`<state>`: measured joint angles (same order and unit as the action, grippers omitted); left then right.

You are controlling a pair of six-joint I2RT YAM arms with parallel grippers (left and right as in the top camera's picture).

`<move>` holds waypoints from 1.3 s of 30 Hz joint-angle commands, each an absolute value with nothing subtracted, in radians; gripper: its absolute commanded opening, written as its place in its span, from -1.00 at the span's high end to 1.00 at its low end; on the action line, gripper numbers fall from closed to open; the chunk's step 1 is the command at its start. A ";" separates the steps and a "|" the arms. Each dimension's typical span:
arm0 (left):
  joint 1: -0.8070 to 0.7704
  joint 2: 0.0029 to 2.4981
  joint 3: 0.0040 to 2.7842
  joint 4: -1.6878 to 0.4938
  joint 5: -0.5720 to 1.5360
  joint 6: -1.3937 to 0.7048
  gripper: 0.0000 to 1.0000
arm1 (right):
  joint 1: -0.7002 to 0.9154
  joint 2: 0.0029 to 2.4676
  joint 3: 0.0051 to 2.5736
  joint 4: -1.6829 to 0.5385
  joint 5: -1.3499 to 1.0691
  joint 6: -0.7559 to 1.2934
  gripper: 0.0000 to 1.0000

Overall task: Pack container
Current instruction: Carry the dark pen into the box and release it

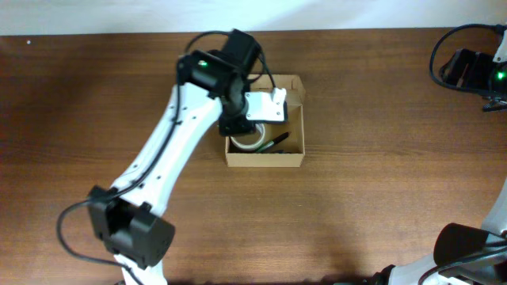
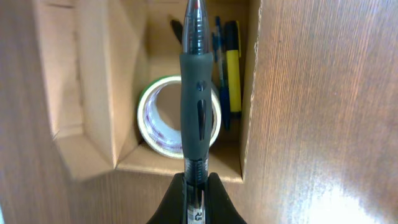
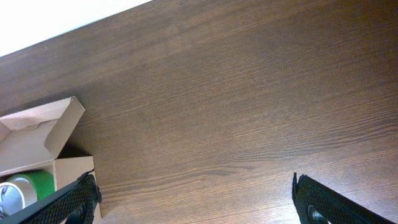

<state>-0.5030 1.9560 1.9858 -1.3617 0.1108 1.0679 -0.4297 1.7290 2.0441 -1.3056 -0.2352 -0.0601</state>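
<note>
The container, a tan cardboard box [image 1: 265,161], stands open at the table's middle. It also shows in the left wrist view [image 2: 93,81] and, with its lid flap up, at the left edge of the right wrist view [image 3: 43,124]. My left gripper [image 2: 198,190] is shut on a dark-grip pen [image 2: 198,93] and holds it over the box; in the overhead view the left gripper [image 1: 253,127] hangs over the box's left half. Inside lie a pale tape roll [image 2: 177,118] and a blue and a yellow pen [image 2: 231,68]. My right gripper [image 3: 194,186] is open and empty, far right at the back [image 1: 475,71].
The brown wooden table [image 1: 380,198] spreads around the box. The left arm [image 1: 166,150] crosses from the front left to the box. Something green [image 3: 38,182] shows in the box in the right wrist view. The table's far edge meets a white wall [image 3: 56,18].
</note>
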 commanded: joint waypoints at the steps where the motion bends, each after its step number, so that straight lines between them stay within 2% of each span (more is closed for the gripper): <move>1: -0.518 2.024 1.978 -1.354 0.085 1.119 0.97 | -0.432 1.728 2.053 -1.305 -0.248 -0.062 -0.98; 13: -0.577 2.191 1.978 -1.333 0.089 1.018 0.97 | -0.432 1.728 2.053 -1.305 -0.248 -0.062 -0.98; 28: -0.614 2.200 1.977 -1.320 0.089 0.952 0.96 | -0.432 1.728 2.053 -1.305 -0.248 -0.062 -0.98; 32: -0.614 2.200 1.977 -1.322 0.072 0.926 0.21 | -0.432 1.728 2.053 -1.305 -0.248 -0.062 -0.98; 36: -0.614 2.187 1.989 -1.325 0.026 0.857 0.11 | -0.432 1.728 2.053 -1.305 -0.248 -0.062 -0.98; 39: -0.613 2.136 2.007 -1.325 0.024 0.817 -0.07 | -0.432 1.728 2.053 -1.305 -0.248 -0.062 -0.98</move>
<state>-0.6106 2.1925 1.9820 -1.3205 0.0406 0.8810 -0.4297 1.7290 2.0441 -1.3052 -0.2348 -0.0605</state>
